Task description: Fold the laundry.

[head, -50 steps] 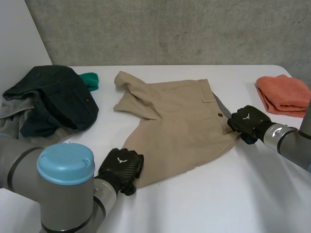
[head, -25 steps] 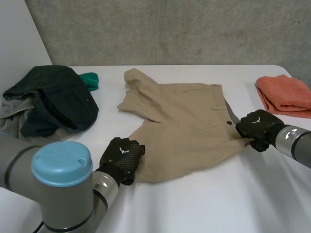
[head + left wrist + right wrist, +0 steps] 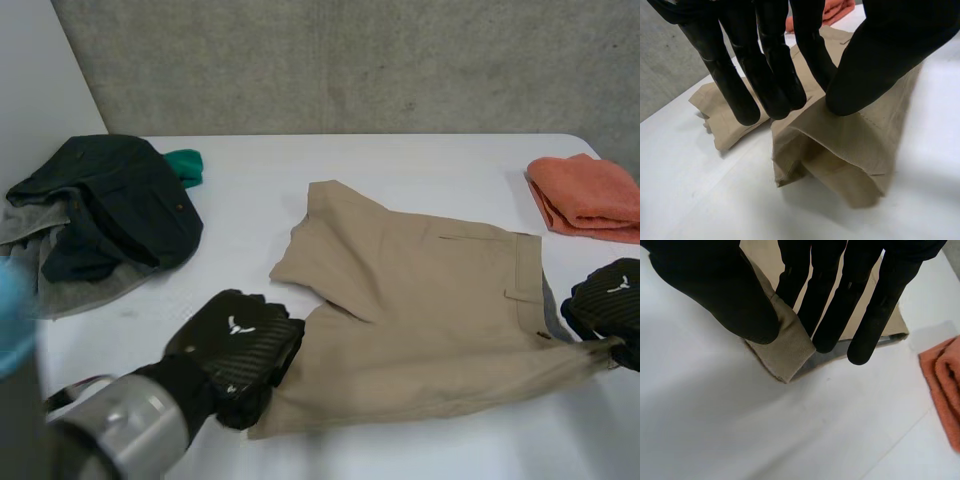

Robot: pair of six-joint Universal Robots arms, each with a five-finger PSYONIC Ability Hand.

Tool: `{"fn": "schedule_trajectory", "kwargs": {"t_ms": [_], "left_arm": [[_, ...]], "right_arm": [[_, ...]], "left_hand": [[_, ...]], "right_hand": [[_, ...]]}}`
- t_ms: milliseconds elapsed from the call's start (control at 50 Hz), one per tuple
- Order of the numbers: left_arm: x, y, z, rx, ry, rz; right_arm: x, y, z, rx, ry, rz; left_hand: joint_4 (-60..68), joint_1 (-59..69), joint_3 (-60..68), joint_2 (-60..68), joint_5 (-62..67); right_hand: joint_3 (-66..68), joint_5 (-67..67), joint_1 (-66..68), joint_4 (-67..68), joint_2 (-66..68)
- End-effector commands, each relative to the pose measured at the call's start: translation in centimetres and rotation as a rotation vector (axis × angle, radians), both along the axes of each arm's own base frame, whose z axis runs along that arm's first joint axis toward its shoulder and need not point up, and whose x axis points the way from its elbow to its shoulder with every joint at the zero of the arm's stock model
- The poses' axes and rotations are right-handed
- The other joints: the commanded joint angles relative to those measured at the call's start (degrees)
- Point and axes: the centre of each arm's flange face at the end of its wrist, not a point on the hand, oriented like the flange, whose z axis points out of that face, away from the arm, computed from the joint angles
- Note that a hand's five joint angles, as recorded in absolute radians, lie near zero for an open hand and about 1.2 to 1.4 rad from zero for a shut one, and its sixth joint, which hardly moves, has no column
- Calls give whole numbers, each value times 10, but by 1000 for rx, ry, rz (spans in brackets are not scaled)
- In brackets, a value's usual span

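Note:
Tan shorts [image 3: 420, 300] lie spread on the white table [image 3: 250, 190], stretched between my two hands. My left hand [image 3: 240, 345] pinches a leg hem at the near left end; in the left wrist view the shorts [image 3: 840, 145] sit clamped between thumb and fingers [image 3: 785, 75]. My right hand [image 3: 612, 305] grips the waistband corner at the near right end. The right wrist view shows the thumb [image 3: 725, 295] pressing that folded waistband corner of the shorts [image 3: 785, 350] against the fingers. The other leg of the shorts points toward the back of the table.
A heap of dark green and grey clothes [image 3: 95, 215] with a teal piece [image 3: 186, 165] lies at the back left. A folded orange cloth [image 3: 590, 195] sits at the right edge, also seen as an orange cloth [image 3: 942, 385] beyond my right hand.
The right hand has dragged the shorts to the right and nearer. The left hand closed on the leg hem and lifted closer to the camera.

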Motion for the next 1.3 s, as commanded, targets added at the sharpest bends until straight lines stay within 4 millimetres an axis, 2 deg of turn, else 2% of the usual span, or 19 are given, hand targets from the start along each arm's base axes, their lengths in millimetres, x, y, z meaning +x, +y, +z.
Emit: {"fn": "schedule_trajectory", "kwargs": {"t_ms": [20,80,100,140,240,360,500,560,600,620,640,720,780,880,940,1000,1080,1220,1300], "left_arm": [[-36,-74,-37,-143,-36,48],[-50,-104,-34,-244,-6,74],[-61,-123,-28,-331,29,85],[-70,-138,-19,-411,68,91],[-97,-190,-6,-720,202,129],[-110,-229,-30,-901,254,168],[-128,-256,-63,-942,278,125],[-130,-265,-77,-944,278,126],[-131,-265,-82,-941,276,116],[-131,-264,-84,-938,274,112],[-131,-262,-89,-926,266,103],[-129,-250,-88,-904,256,83],[-125,-243,-63,-937,281,91],[-114,-232,-40,-941,297,108],[-107,-223,-37,-914,294,108],[-102,-215,-41,-885,280,104],[-94,-200,-41,-847,261,99],[-91,-190,-49,-814,240,103],[-91,-186,-46,-807,248,120]], "right_arm": [[10,-36,-31,-15,-82,-54],[19,-57,-30,-100,-136,-94],[20,-64,-29,-129,-148,-106],[26,-86,-28,-223,-170,-135],[48,-118,-32,-383,-212,-128],[62,-170,-51,-591,-263,-103],[70,-208,-79,-746,-321,-98],[73,-215,-86,-778,-335,-101],[72,-219,-91,-791,-330,-127],[71,-219,-93,-791,-325,-143],[71,-219,-94,-793,-320,-158],[73,-212,-92,-780,-310,-197],[70,-199,-81,-719,-315,-205],[63,-170,-63,-558,-330,-218],[62,-147,-53,-432,-350,-209],[58,-129,-57,-297,-370,-215],[41,-126,-66,-228,-372,-252],[36,-130,-89,-197,-356,-265],[34,-135,-99,-211,-351,-268]], "left_hand": [[114,151,117,115,132],[114,151,117,115,132],[114,151,117,115,132],[114,151,117,115,132],[114,151,117,115,132],[114,151,117,115,132],[114,151,117,115,132],[114,151,117,115,132],[114,151,117,115,132],[9,47,12,10,27],[-548,-510,-545,-547,-530],[-586,-549,-583,-585,-568],[-586,-549,-583,-585,-568],[-586,-549,-583,-585,-568],[-586,-549,-583,-585,-568],[-586,-549,-583,-585,-568],[-586,-549,-583,-585,-568],[-586,-549,-583,-585,-568],[-586,-549,-583,-585,-568]], "right_hand": [[118,121,197,113,130],[118,121,197,113,130],[118,121,197,113,130],[118,121,197,113,130],[118,121,197,113,130],[118,121,197,113,130],[118,121,197,113,130],[118,121,197,113,130],[-284,-281,-206,-290,-272],[-497,-493,-418,-502,-485],[-582,-579,-503,-587,-570],[-582,-579,-503,-587,-570],[-582,-579,-503,-587,-570],[-582,-579,-503,-587,-570],[-570,-566,-491,-575,-558],[-522,-519,-443,-528,-510],[-485,-482,-406,-491,-473],[-428,-425,-349,-434,-416],[-255,-252,-176,-261,-243]]}}
